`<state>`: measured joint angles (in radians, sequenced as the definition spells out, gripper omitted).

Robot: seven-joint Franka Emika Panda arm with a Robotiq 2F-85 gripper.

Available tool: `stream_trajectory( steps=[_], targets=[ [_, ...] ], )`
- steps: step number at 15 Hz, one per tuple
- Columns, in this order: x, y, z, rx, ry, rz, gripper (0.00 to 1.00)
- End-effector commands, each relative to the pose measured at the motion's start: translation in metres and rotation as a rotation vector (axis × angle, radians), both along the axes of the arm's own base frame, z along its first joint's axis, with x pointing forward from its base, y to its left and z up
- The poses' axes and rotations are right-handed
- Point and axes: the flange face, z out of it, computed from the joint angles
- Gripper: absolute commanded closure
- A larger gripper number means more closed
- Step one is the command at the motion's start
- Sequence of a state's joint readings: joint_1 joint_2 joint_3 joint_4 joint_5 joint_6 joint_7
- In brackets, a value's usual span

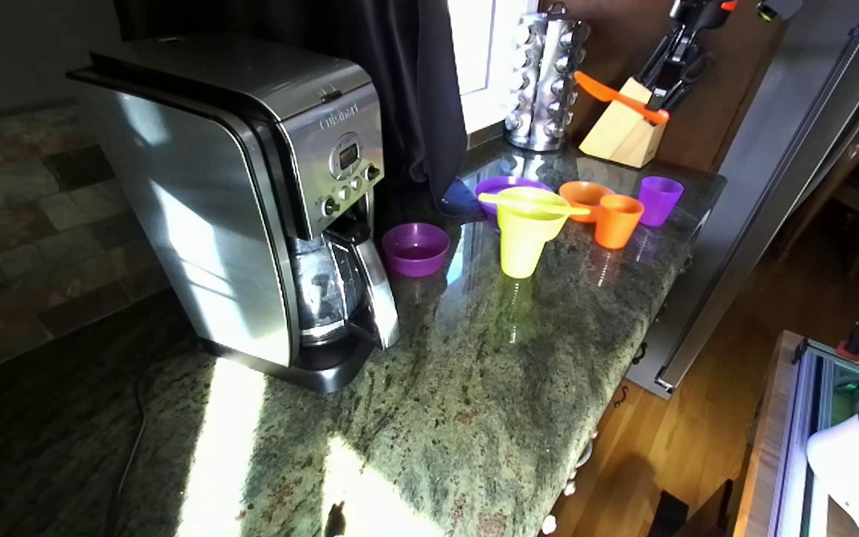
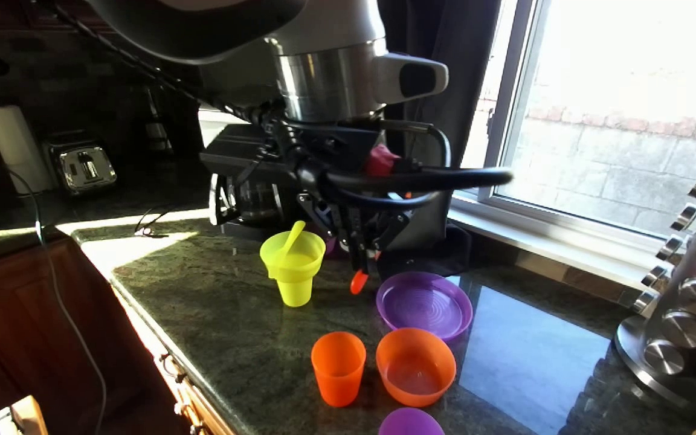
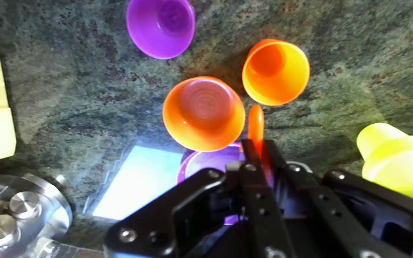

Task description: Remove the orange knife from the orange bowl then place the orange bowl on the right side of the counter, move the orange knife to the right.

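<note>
My gripper point(image 3: 259, 144) is shut on the orange knife point(image 3: 256, 122), and one rounded end pokes out past the fingertips. In an exterior view the orange knife point(image 1: 599, 90) hangs slantwise in the air, well above the counter, with the wooden block behind it. Elsewhere my gripper point(image 2: 358, 266) points down near the purple plate, a short orange end showing below it. The orange bowl point(image 2: 415, 368) stands upright on the counter with nothing inside, and in the wrist view the orange bowl point(image 3: 206, 118) lies just left of the knife's end.
An orange cup point(image 2: 339, 368) stands close beside the bowl, a purple cup point(image 3: 161, 27) nearby. The purple plate point(image 2: 423, 305) lies on the bowl's window side. A yellow cup point(image 1: 523, 246) with a yellow utensil, a purple bowl point(image 1: 416, 250), the coffee maker point(image 1: 340, 119) and a spice rack point(image 1: 545, 82) share the counter.
</note>
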<state>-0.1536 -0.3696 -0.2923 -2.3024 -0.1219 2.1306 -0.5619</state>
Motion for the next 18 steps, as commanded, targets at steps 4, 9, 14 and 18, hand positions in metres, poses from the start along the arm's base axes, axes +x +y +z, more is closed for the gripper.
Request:
stream_trajectory(
  steps=[4,9,14,18],
  targets=[
    [0.006,-0.003,0.000,-0.004,0.006,-0.002,0.91],
    [0.008,-0.002,0.001,0.003,-0.001,-0.005,0.98],
    [0.043,-0.032,-0.009,-0.017,0.001,-0.036,0.98],
    [0.063,-0.052,-0.020,-0.040,0.031,0.019,0.98]
  ],
)
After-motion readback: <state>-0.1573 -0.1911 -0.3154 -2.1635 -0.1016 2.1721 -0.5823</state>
